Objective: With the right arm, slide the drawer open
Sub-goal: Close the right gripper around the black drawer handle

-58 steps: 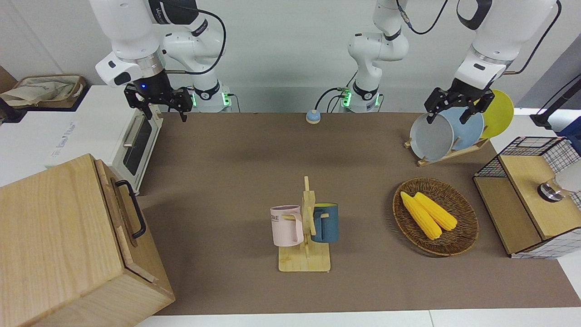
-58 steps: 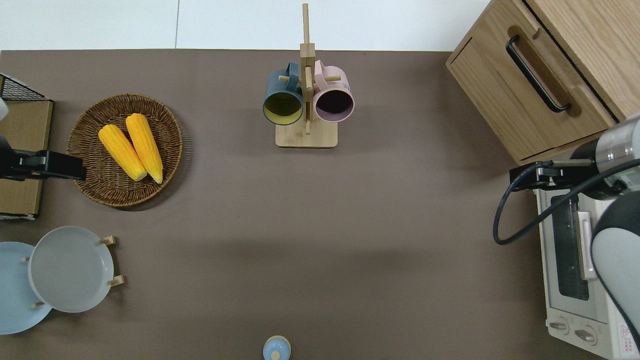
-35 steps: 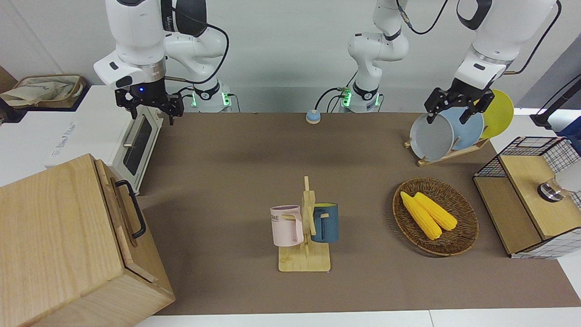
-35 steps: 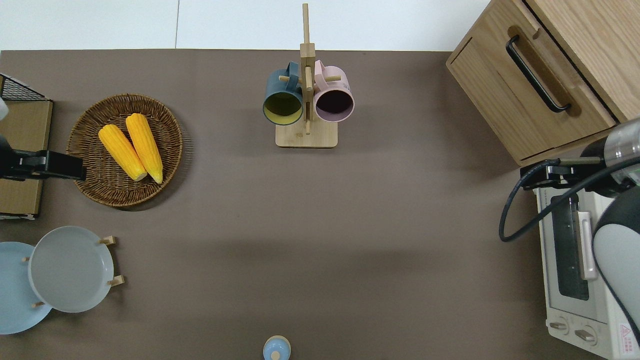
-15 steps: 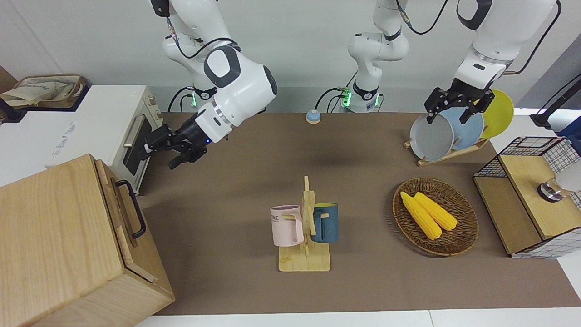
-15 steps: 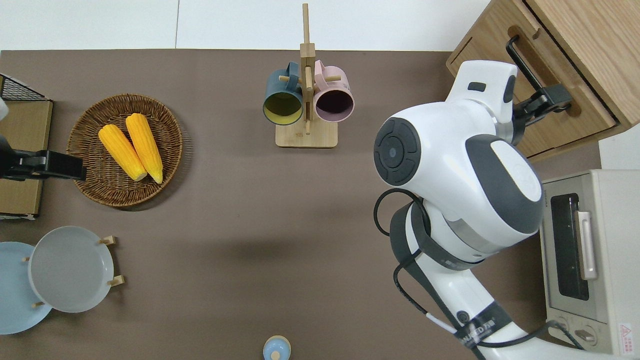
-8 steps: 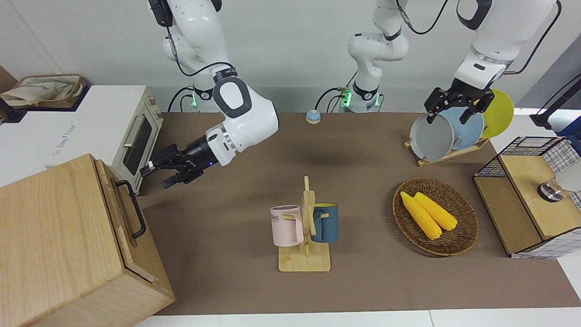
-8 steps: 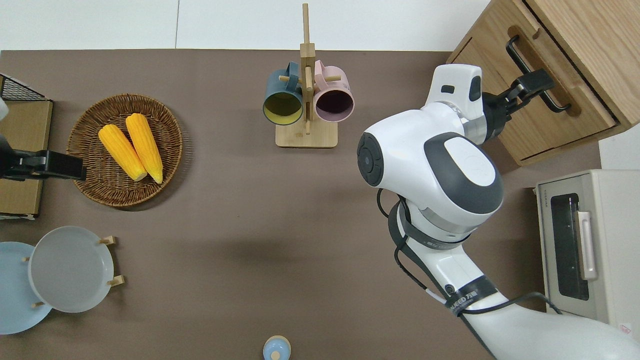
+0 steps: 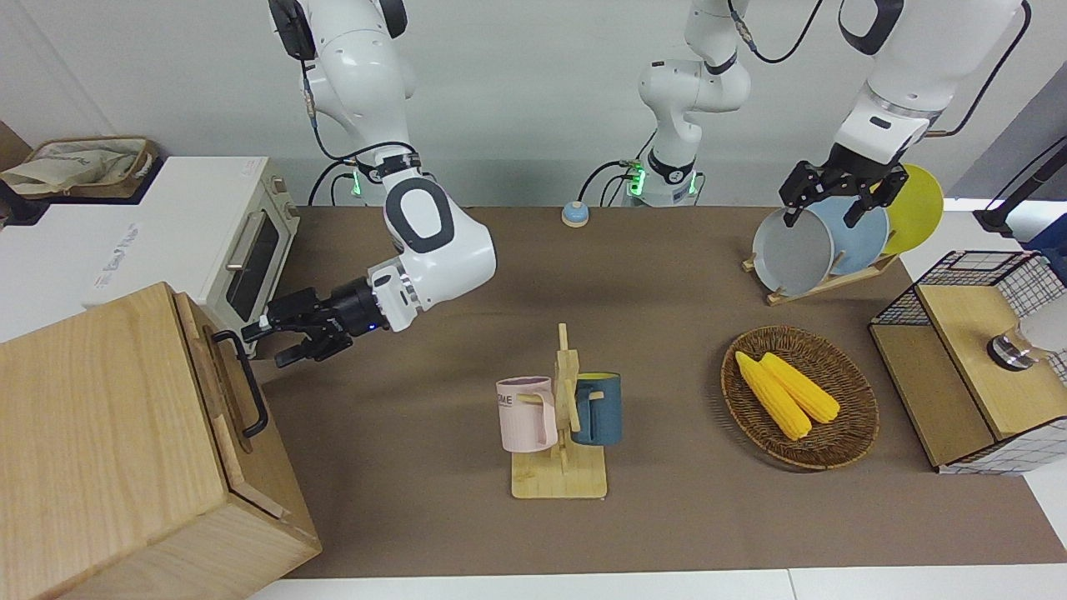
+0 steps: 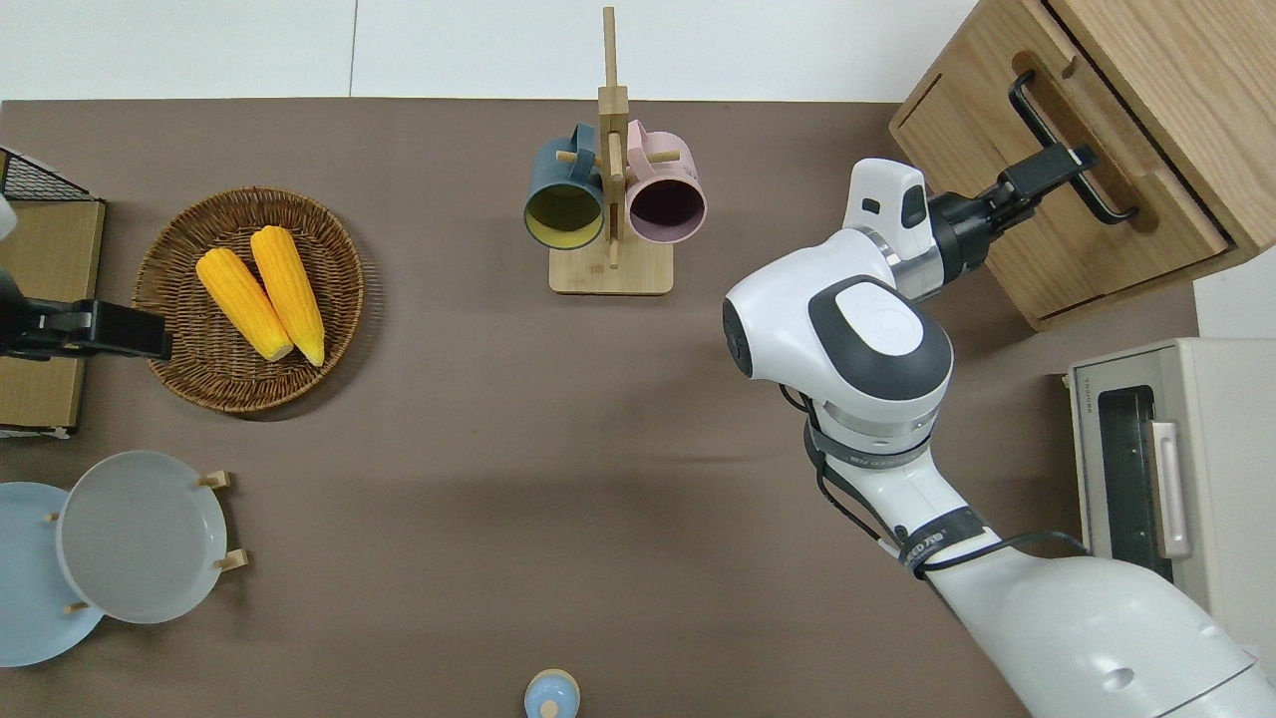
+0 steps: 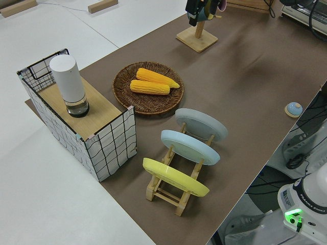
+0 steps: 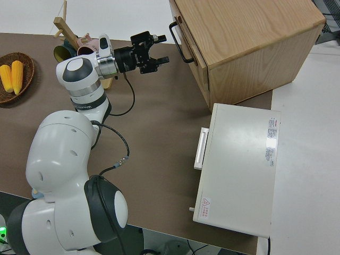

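The drawer [image 9: 223, 392] sits shut in the upper front of the large pale wooden box [image 9: 108, 450] at the right arm's end of the table, its front flush with the box face and its black bar handle [image 10: 1067, 150] untouched. Nothing of the opening itself is done as yet.

The right gripper [image 9: 275, 343] is level with that handle and just short of it, pointing at the drawer front, with the jaws spread apart and empty. In the overhead view the upper finger lies across the bar near its middle, but the right side view shows a clear gap between the fingertips [image 12: 161, 49] and the handle, so they are near, not touching.

What is left, by my reading: close the gap, shut on the bar, then pull straight out from the box.

The white toaster oven [image 9: 208, 242] stands beside the gripper, nearer the robots. The left arm is parked.
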